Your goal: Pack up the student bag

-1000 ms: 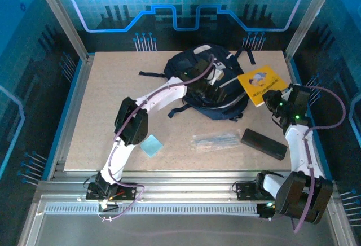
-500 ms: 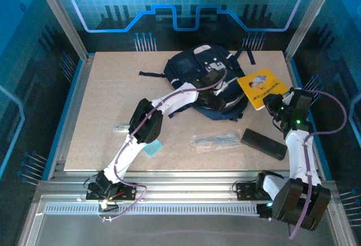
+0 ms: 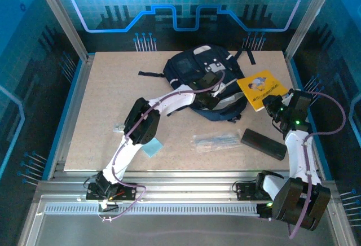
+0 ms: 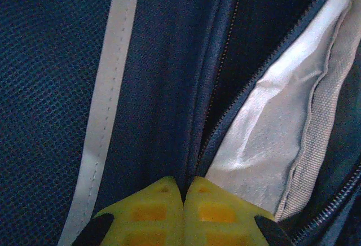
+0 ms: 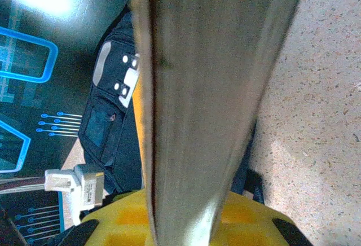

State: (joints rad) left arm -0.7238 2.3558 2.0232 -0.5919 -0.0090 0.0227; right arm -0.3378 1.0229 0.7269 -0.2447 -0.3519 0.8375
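The student bag [image 3: 189, 68] lies at the back middle of the table, navy with grey patches. In the left wrist view its zip opening [image 4: 225, 77] gapes, with pale grey lining [image 4: 271, 116] showing inside. My left gripper [image 3: 211, 100] [image 4: 184, 185] is over the bag's near right side, shut with a fold of the navy edge of the opening pinched at its tips. My right gripper [image 3: 276, 102] [image 5: 186, 201] is shut on the near corner of a yellow book [image 3: 258, 87], holding it just right of the bag. The book's grey page edge [image 5: 208, 88] runs up the right wrist view.
A flat black case [image 3: 264, 143] lies near the right arm. A clear packet of pens [image 3: 217, 140] is in the front middle. A light blue pad [image 3: 151, 146] and a small white object [image 3: 118, 127] lie by the left arm. Metal frame posts [image 3: 62, 17] flank the table.
My left gripper was open over the bag's opening and has now shut on its edge. The left arm's elbow swung right, then back a little. The right arm and book barely moved.
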